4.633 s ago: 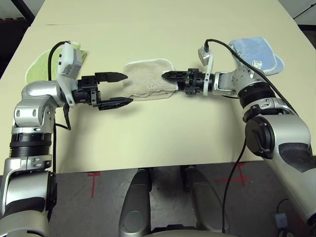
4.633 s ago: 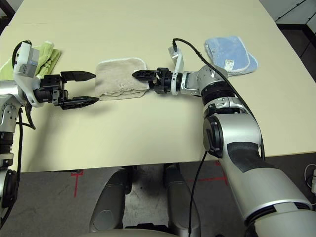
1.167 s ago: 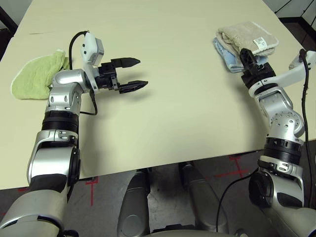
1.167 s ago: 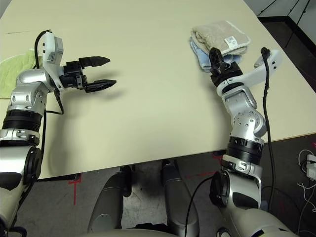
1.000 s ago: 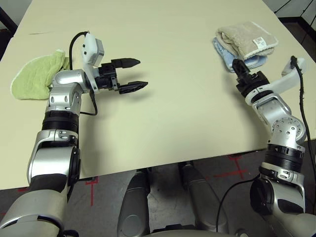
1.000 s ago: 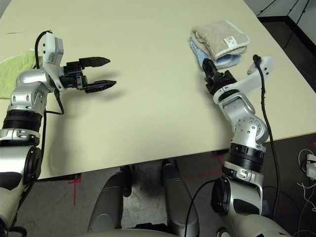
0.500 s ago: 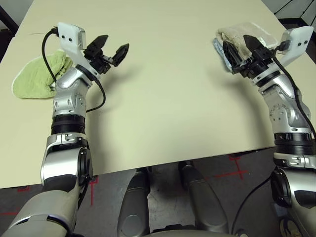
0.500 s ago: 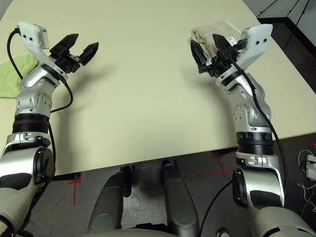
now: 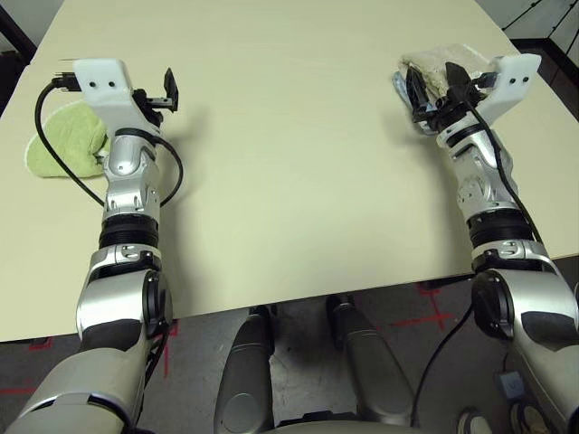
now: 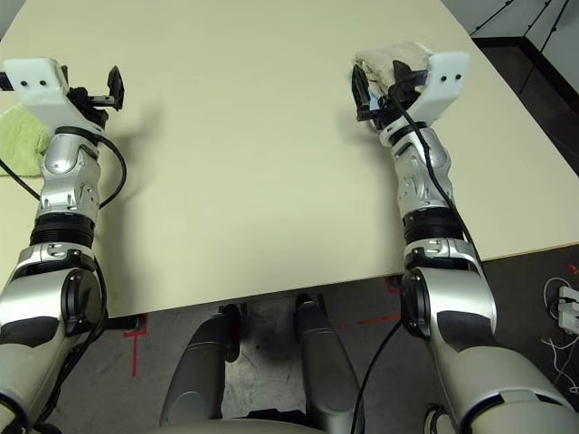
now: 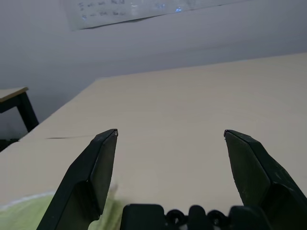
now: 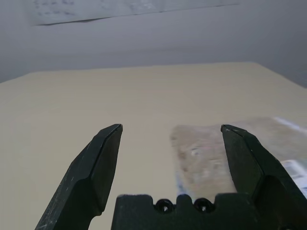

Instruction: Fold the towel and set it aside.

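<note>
**Both claws raised and apart, towel lying folded at the far right**

You are looking at a wide cream-coloured bench (image 9: 289,163) with both silver arms lifted above it. The left claw (image 11: 170,136) is standing with its two black fingers wide apart and is holding nothing; in its wrist view only the bare bench surface is showing between them. The right claw (image 12: 171,129) is also standing with its fingers wide apart and is gripping nothing.

The folded beige terry towel (image 12: 216,153) is lying at the far right part of the bench, just beyond the right claw. From the head views it is partly hidden behind that claw and its white camera block. A strip of light blue cloth (image 9: 399,83) is showing under the towel's left edge, so the towel is resting on it.

At the left edge of the bench, a crumpled light green cloth (image 9: 63,149) is lying beside the left arm.
</note>
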`<control>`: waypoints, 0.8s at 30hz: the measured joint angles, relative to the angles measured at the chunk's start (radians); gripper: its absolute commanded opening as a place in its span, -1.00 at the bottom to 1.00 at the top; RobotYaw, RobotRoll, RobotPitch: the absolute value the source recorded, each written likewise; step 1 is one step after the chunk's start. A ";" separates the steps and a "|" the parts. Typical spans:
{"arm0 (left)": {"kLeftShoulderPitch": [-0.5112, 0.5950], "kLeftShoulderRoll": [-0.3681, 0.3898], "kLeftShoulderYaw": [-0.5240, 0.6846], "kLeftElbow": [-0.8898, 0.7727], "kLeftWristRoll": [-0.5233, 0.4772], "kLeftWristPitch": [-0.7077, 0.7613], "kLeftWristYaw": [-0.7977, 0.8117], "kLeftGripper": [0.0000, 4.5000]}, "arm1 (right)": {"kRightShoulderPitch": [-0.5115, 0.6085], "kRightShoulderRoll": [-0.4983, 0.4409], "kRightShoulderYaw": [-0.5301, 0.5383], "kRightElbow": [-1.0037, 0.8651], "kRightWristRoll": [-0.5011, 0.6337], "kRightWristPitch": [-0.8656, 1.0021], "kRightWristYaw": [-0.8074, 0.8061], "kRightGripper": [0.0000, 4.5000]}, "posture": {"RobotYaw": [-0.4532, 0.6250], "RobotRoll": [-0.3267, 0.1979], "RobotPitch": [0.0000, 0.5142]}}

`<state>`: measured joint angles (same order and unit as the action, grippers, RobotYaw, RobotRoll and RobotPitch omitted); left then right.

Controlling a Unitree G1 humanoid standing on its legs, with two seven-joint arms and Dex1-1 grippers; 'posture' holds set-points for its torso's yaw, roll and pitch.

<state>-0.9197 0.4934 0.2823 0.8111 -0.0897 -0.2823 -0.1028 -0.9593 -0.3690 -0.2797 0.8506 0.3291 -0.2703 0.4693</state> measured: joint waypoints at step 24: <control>0.107 0.035 -0.025 -0.190 0.009 0.192 -0.002 1.00 | -0.041 0.001 0.005 0.052 -0.023 0.106 0.021 0.99 | -0.14 0.25 -0.05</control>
<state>-0.8126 0.5281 0.2574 0.6214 -0.0803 -0.0907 -0.1050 -0.9999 -0.3675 -0.2743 0.9025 0.3062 -0.1643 0.4908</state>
